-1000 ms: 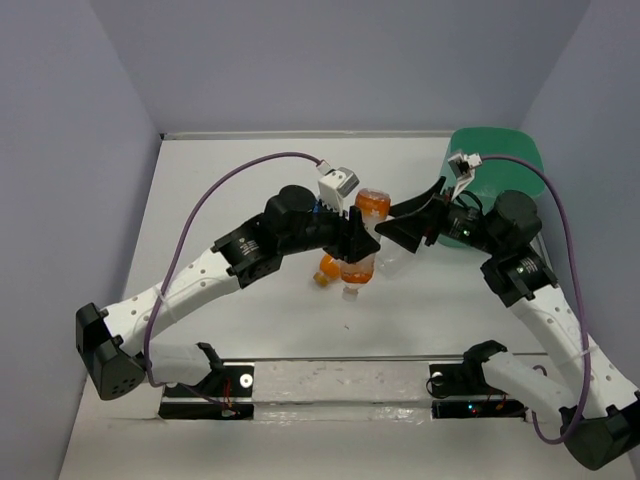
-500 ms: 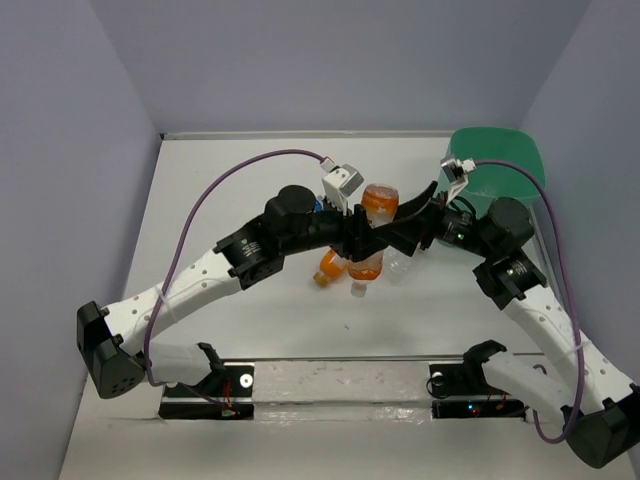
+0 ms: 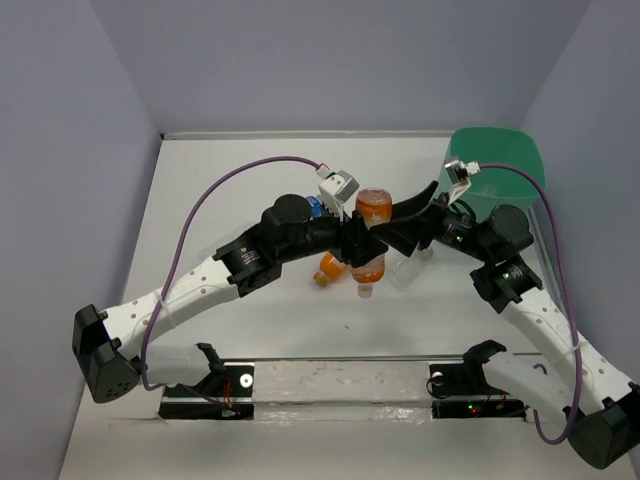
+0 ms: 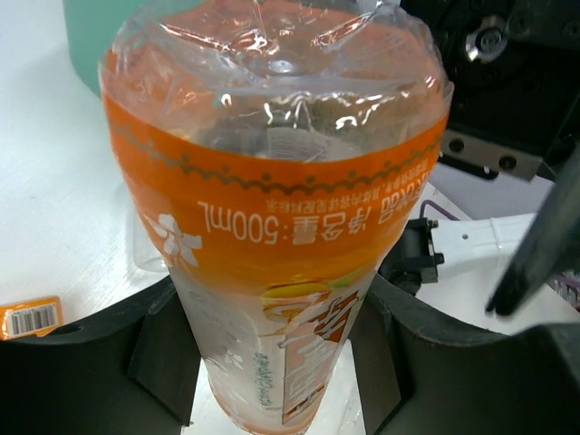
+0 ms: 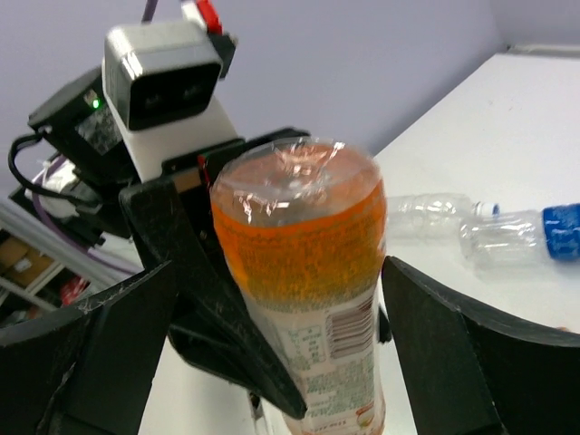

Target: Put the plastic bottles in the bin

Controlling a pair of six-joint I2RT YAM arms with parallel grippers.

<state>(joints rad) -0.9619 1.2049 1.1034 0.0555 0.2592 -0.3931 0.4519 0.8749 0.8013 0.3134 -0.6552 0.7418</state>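
My left gripper [image 3: 362, 246] is shut on an orange bottle [image 3: 370, 232] and holds it tilted above the middle of the table; it fills the left wrist view [image 4: 281, 199]. My right gripper [image 3: 400, 226] is open, with one finger on each side of the same bottle [image 5: 308, 272] and a gap on both sides. A second orange bottle [image 3: 328, 268] lies under the left arm. A clear bottle [image 3: 408, 266] lies beneath the right gripper. A clear bottle with a blue label [image 5: 507, 231] lies on the table. The mint-green bin [image 3: 500, 165] stands at the back right.
The left wrist camera housing [image 5: 163, 86] sits close in front of the right gripper. The arms' base rail [image 3: 350, 385] runs along the near edge. Grey walls enclose the table on three sides.
My right gripper has hardly moved and straddles the orange bottle. My left gripper has hardly moved, with the bottle still in it.
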